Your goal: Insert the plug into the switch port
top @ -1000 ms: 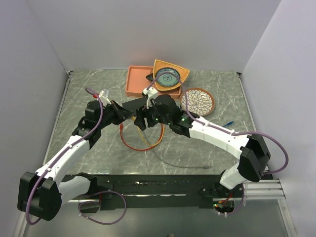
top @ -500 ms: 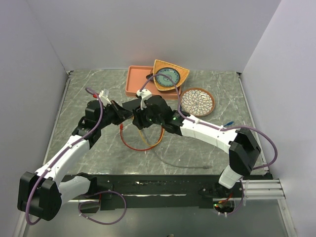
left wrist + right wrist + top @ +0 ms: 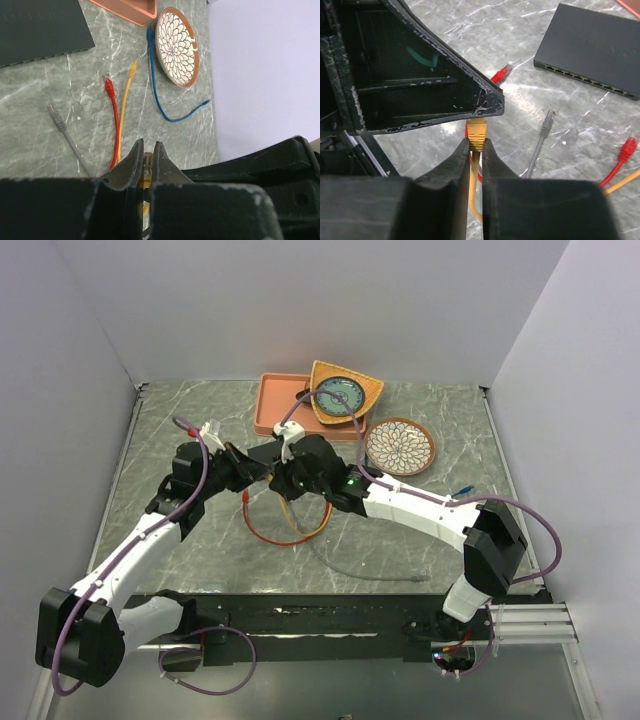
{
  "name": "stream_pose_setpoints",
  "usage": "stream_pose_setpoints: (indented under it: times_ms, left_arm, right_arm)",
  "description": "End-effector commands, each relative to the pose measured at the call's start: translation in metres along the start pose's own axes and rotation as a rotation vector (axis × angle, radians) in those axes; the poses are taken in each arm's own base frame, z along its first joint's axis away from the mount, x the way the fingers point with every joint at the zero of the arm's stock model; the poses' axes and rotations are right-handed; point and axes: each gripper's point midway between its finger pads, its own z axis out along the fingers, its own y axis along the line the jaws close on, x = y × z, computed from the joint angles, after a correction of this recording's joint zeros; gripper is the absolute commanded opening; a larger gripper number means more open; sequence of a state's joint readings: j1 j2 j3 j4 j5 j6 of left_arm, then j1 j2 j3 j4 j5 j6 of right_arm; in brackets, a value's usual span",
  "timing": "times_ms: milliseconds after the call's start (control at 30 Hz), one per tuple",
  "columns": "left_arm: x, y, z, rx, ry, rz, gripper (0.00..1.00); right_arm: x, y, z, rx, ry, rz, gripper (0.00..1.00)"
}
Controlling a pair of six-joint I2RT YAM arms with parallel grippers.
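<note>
Top view first: the switch (image 3: 262, 454) is in the middle of things, half buried under both wrists. The left gripper (image 3: 238, 468) and right gripper (image 3: 284, 483) are crowded right beside it. You can't read either set of fingers from up here.

Left wrist view: your fingers (image 3: 131, 162) are closed nearly all the way, and it looks like a sliver of the yellow cable (image 3: 126, 107) is pinched between them. The switch's corner shows at top left, well apart.

Right wrist view: the fingers (image 3: 454, 167) are nipped tight on the yellow plug (image 3: 478, 131). They're gripping the boot, with the nose poking out front. The switch lies ahead and to the right, ports facing you, and the plug isn't touching it.

My guess on handling is light, hard, slightly slick plastic with a breakable latch tab, and a springy cable that'll tug it sideways. The boot is the right place to hold it.
</note>
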State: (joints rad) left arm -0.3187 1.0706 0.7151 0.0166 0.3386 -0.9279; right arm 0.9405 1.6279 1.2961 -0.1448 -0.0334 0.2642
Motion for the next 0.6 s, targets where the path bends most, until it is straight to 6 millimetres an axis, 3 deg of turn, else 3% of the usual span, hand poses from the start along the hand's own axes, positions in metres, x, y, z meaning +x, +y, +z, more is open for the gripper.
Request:
stream_pose_setpoints:
  times_ms: [0, 133, 233, 267, 333, 367, 567]
  left_arm:
    - [-0.012, -0.021, -0.002, 0.045, -0.019, 0.037, 0.01]
    - [-0.013, -0.017, 0.000, 0.027, -0.021, 0.056, 0.10]
    - [-0.020, -0.013, 0.004, -0.009, -0.034, 0.088, 0.42]
    - [-0.028, -0.019, 0.005, -0.004, -0.048, 0.103, 0.61]
    - [-0.033, -0.018, 0.010, -0.024, -0.052, 0.139, 0.72]
    - [-0.042, -0.025, 0.012, -0.020, -0.068, 0.152, 0.83]
    - [-0.069, -0.014, 0.039, -0.121, -0.091, 0.232, 0.95]
  right_arm:
    - [-0.026, -0.002, -0.001, 0.043, -0.072, 0.000, 0.00]
    - [-0.024, -0.010, -0.005, 0.078, -0.062, -0.031, 0.00]
    - [-0.016, -0.018, -0.012, 0.108, -0.047, -0.054, 0.00]
    - [-0.013, -0.021, -0.014, 0.121, -0.046, -0.060, 0.00]
    - [-0.004, -0.029, -0.022, 0.148, -0.034, -0.070, 0.00]
    - [-0.001, -0.034, -0.024, 0.165, -0.030, -0.069, 0.00]
    - [0.014, -0.052, -0.051, 0.211, -0.018, -0.073, 0.00]
